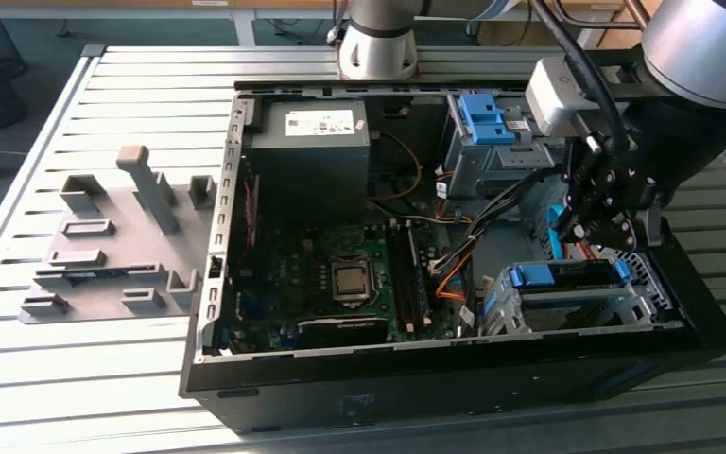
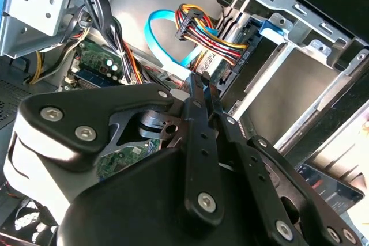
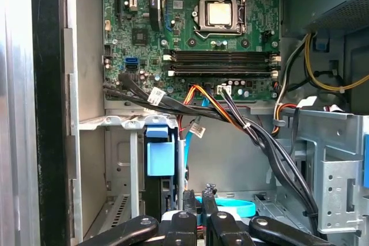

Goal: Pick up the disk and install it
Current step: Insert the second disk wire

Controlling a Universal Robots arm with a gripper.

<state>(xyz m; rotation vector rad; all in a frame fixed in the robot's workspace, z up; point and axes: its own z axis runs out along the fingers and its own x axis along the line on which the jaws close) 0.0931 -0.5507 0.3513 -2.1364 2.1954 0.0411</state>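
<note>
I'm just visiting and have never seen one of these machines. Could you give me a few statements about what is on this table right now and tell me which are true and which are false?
1. The computer case lies open with its circuit board exposed. True.
2. The gripper hovers above the grey fixture on the table. False: it is inside the case, near the drive cage.
3. The gripper's fingers are spread wide. False: in both wrist views they are closed together, holding nothing.
4. A bundle of coloured wires runs inside the case. True.
</note>
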